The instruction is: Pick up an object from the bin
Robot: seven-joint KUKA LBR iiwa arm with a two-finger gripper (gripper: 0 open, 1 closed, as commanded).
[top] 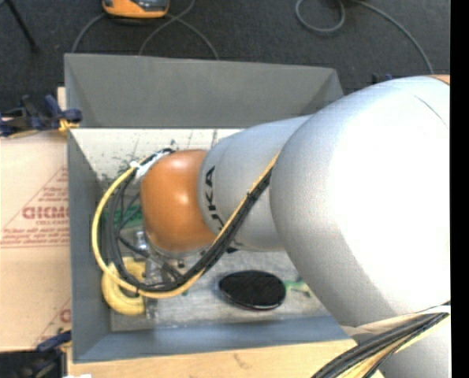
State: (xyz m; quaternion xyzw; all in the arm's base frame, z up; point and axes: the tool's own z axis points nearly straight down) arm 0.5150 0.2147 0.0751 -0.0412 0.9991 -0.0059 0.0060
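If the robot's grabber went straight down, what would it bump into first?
Probably the yellow banana-shaped thing in the near left corner, right beside the gripper. Depth is unclear, so it might touch the bin floor instead.

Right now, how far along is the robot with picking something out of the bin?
Done: the arm is down inside the bin, its hand low in the view's lower-left corner, beside a yellow banana-shaped thing. In hand: nothing visibly; the grip is hidden. Left: grasping and lifting, since that thing and a black oval disc lie on the floor.
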